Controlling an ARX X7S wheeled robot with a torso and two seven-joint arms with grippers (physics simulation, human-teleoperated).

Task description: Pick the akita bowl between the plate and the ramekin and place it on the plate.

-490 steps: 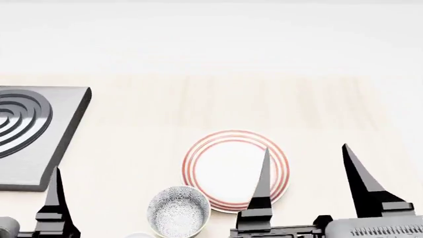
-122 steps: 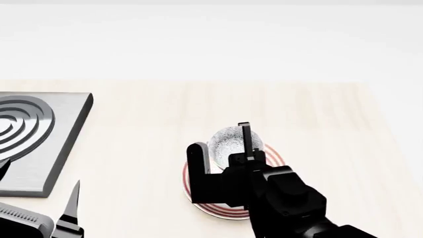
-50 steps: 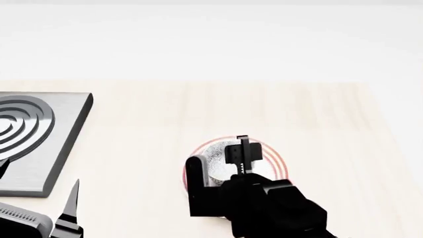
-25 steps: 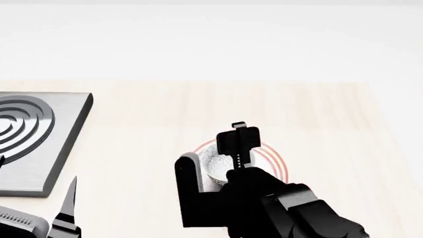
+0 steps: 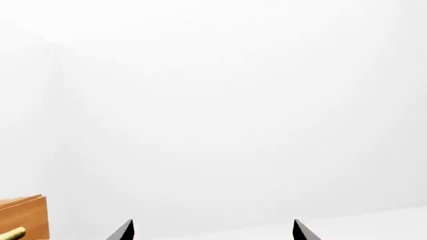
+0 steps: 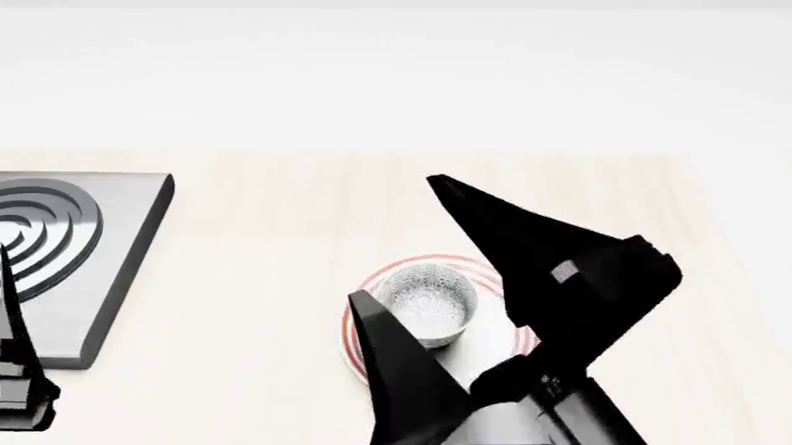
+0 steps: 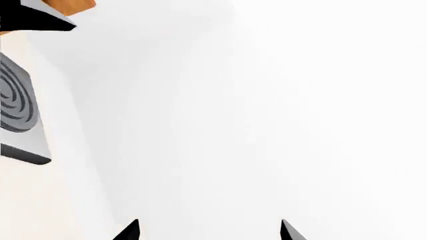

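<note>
Akita bowl (image 6: 427,301) sits on the plate (image 6: 495,278), btwn the right gripper's (image 6: 477,278) two spread fingers (image 6: 396,366). Stove slab (image 6: 87,260) on desk (image 6: 273,241), well left of the fingers.

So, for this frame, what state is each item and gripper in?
akita bowl: upright on the plate, free of both grippers, nothing visible inside.
plate: flat on the table, carrying the bowl.
right gripper: jaws open, empty, standing over the plate.
left gripper: jaws open, empty.
stove burner: bare, nothing on it.
</note>
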